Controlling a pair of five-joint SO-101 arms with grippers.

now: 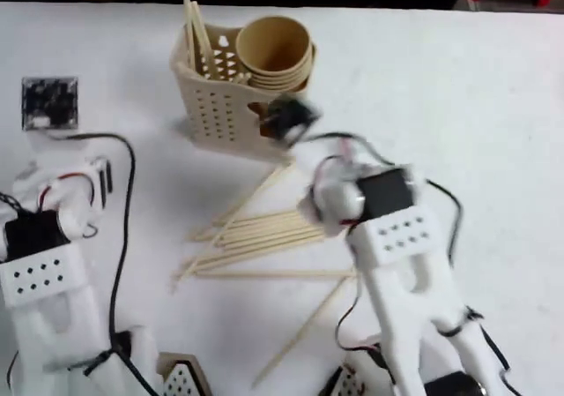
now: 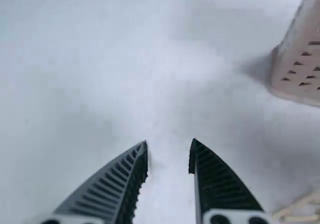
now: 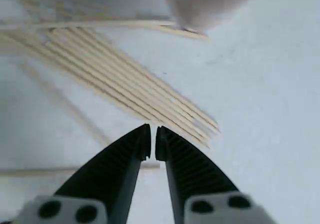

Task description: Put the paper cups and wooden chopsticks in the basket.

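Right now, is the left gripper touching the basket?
Apart. The left wrist view shows the left gripper open over the table, with the basket farther off and a stretch of bare white table between them.

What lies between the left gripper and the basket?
Nothing: in the left wrist view, bare table separates the left gripper from the basket.
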